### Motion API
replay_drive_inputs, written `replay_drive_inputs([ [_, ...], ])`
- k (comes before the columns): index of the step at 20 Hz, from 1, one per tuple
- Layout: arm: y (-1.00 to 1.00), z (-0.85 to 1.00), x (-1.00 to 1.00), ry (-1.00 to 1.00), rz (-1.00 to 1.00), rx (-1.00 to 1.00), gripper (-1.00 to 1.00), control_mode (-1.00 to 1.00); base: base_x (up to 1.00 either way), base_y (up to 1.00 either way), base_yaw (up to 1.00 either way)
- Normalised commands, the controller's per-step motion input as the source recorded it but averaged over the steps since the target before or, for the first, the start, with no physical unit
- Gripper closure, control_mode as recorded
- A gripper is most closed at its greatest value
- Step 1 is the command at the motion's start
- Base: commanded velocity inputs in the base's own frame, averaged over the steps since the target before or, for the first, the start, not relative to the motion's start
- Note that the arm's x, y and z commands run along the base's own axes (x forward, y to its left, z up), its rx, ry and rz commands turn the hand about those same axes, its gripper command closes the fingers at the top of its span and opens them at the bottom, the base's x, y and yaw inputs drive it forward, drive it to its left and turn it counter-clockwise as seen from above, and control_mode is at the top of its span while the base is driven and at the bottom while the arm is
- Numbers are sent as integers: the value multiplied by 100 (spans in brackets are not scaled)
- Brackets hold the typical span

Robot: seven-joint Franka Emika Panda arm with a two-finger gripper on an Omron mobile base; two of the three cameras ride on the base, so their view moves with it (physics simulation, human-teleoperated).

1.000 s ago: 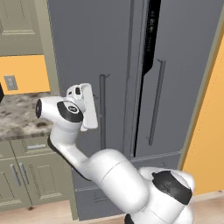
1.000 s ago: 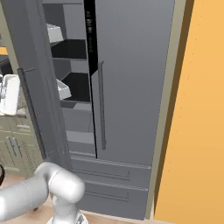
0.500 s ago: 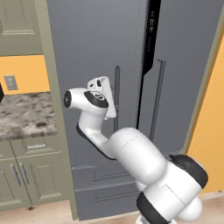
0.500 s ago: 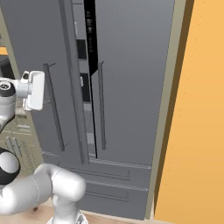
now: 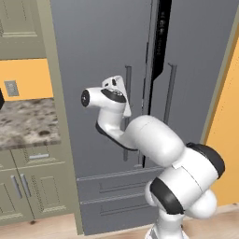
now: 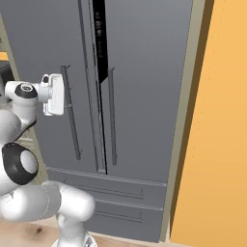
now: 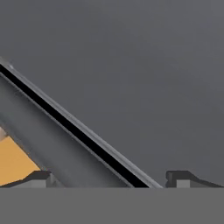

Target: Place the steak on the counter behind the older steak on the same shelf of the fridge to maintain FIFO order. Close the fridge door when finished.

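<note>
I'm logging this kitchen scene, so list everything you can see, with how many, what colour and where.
fridge: one, dark grey, centre.
fridge door: one, dark grey, left half, almost shut, thin dark gap beside it.
bar handles: two, grey, upright, either side of the gap.
fridge drawers: two, grey, below the doors.
counter: one, speckled grey-brown, left of the fridge.
cabinets: beige, under and above the counter.
wall: orange, right.
gripper: one, dark tips, jaws apart, facing the door.
</note>
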Motion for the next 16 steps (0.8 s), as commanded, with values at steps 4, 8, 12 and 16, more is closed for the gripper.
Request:
replay_drive_inputs([
  [4,-45,0,50,0,0,0,-100,-100,0,0,0],
  [8,-45,0,48,0,0,0,-100,-100,0,0,0],
  [12,-49,-4,54,0,1,0,-100,-100,0,0,0],
  [16,-51,-9,65,0,1,0,-100,-100,0,0,0],
])
